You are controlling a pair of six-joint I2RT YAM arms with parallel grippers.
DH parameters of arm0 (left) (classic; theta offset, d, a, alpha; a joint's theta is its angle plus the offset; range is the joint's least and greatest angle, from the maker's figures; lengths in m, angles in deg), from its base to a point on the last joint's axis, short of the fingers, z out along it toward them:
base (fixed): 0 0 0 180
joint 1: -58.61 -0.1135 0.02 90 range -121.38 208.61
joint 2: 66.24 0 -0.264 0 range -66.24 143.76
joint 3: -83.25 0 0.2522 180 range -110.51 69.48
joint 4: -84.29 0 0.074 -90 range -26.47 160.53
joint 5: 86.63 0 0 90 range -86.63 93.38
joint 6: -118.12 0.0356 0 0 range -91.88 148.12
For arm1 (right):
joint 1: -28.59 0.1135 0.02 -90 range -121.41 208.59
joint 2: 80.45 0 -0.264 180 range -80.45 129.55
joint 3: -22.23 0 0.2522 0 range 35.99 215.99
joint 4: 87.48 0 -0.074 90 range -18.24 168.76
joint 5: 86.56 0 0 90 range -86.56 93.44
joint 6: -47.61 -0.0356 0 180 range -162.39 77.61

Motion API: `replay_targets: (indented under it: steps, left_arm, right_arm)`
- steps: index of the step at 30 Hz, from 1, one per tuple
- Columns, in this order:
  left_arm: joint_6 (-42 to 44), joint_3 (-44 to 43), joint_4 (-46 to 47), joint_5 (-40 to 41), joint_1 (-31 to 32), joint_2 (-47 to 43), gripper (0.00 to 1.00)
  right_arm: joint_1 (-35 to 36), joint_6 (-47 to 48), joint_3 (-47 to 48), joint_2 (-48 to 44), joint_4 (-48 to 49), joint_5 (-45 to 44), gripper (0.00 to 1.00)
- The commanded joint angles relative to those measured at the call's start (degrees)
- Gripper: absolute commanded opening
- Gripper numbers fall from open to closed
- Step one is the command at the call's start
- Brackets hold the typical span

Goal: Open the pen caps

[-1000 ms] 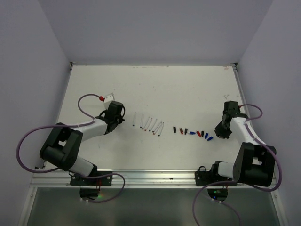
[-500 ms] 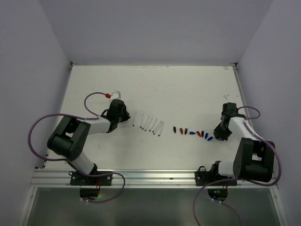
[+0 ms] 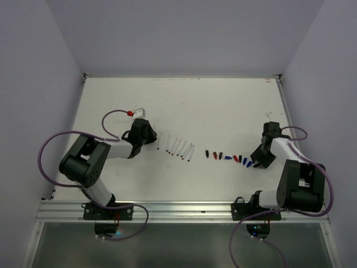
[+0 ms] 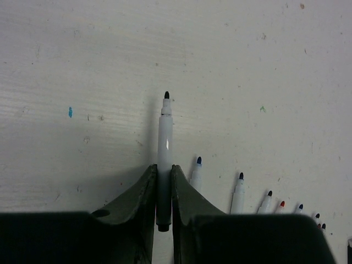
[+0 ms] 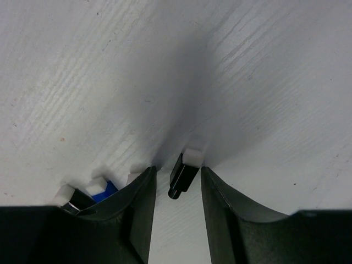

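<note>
Left hand (image 4: 163, 168) straddles a pen (image 4: 164, 126), right hand (image 5: 177, 170) a black cap (image 5: 182, 174)

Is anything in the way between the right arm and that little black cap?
No. The black cap lies between the right end effector's open fingers, nothing visible in between. Other caps lie off to one side.

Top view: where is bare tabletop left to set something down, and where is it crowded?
Free: the wide far stretch of the table beyond both rows, and the near strip between the rows and the front rail. Crowded: the middle line, where pens and pen caps lie with a narrow gap between, left gripper and right gripper at its ends.
</note>
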State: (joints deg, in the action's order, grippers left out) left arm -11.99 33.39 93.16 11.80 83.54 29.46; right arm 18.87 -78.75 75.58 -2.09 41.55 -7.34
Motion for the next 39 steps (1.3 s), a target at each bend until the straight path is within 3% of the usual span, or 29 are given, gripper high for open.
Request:
replay_targets:
  steps: [1, 5, 9, 16, 23, 24, 32, 39]
  left_arm:
    - [-0.14, 2.17, -5.41, 0.28, 0.38, 1.51, 0.19]
    - [0.04, 2.87, -6.11, 0.10, 0.38, 0.28, 0.27]
    - [0.30, 4.19, -6.89, 0.54, 0.47, -1.74, 0.34]
    - [0.92, 4.72, -9.10, 2.64, 0.47, -5.78, 0.44]
    - [3.73, 3.40, -11.64, 0.89, 0.47, -14.73, 0.47]
    - [3.99, 3.14, -12.60, 0.72, 0.47, -15.71, 0.48]
    - [4.17, 1.73, -17.27, -1.39, 0.56, -23.88, 0.61]
    - [2.42, 2.61, -17.54, -6.14, 1.70, -28.64, 0.71]
  right_arm:
    - [-0.22, 0.32, 0.48, -0.49, 0.91, 0.24, 0.42]
    - [-0.22, 0.50, 0.92, -1.37, 0.30, 0.15, 0.52]
    - [-0.13, 0.68, 1.63, -2.60, -0.40, 0.94, 0.54]
    - [-0.22, 1.73, 3.91, -6.12, -3.73, -1.33, 0.66]
    - [-0.22, 1.38, 7.07, -10.95, -7.79, -3.19, 0.87]
    - [-0.13, 1.38, 7.95, -11.83, -8.66, -3.36, 0.94]
    - [-0.13, 3.84, 12.35, -17.28, -12.62, -1.35, 0.99]
    - [-0.04, 7.53, 9.64, -25.19, -8.69, 8.22, 0.99]
